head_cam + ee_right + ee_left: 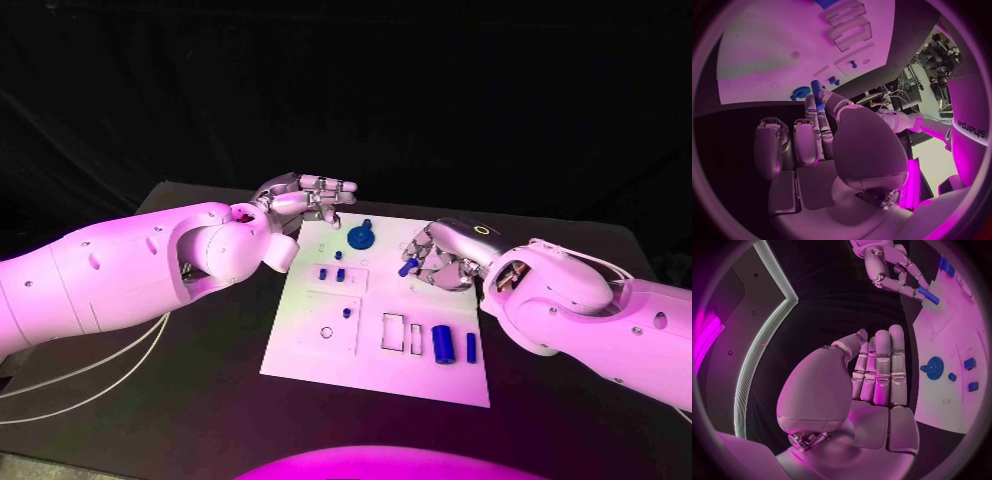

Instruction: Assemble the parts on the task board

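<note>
The white task board (378,372) lies mid-table. My right hand (444,256) hovers over the board's far right part and pinches a short blue peg (410,266) between thumb and a finger; the peg (817,92) shows at the fingertips, and the left wrist view shows the same peg (928,296) in that hand (893,269). My left hand (303,197) floats over the board's far left corner, its fingers (879,371) straight and side by side, holding nothing. A round blue gear (361,238) sits on the far edge of the board. Two blue cylinders (443,343) lie near its right side.
Small blue pieces (332,273) stand in the board's left half, with rectangular slots (392,332) nearer the front. White cables (87,372) trail across the table under my left arm. The table's dark edge runs behind the board.
</note>
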